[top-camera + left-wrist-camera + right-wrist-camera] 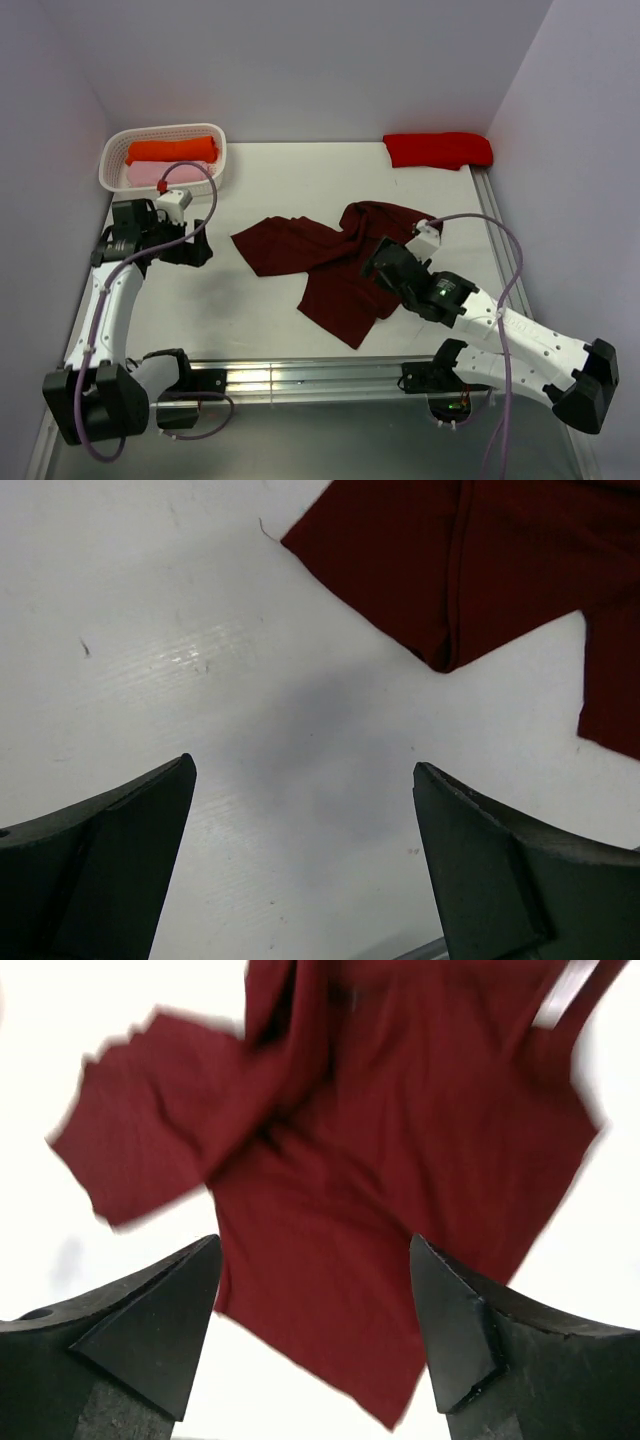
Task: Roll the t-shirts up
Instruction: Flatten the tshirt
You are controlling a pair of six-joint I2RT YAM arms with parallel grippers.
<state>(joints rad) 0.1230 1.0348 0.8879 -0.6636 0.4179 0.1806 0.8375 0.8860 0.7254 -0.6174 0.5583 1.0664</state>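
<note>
A dark maroon t-shirt [325,262] lies crumpled and spread on the white table, mid-centre. Its corner shows in the left wrist view [470,570], and it fills the right wrist view [380,1160]. My left gripper [195,250] hovers over bare table left of the shirt, open and empty [305,780]. Over the shirt's right side hangs my right gripper [385,262], open [315,1260] with nothing between its fingers. A bright red t-shirt [438,150] lies folded at the back right. Orange [170,150] and pale pink [150,174] rolled shirts lie in the basket.
A white basket [216,150] stands at the back left corner. Purple walls close in the table on three sides. A metal rail [300,378] runs along the near edge between the arm bases.
</note>
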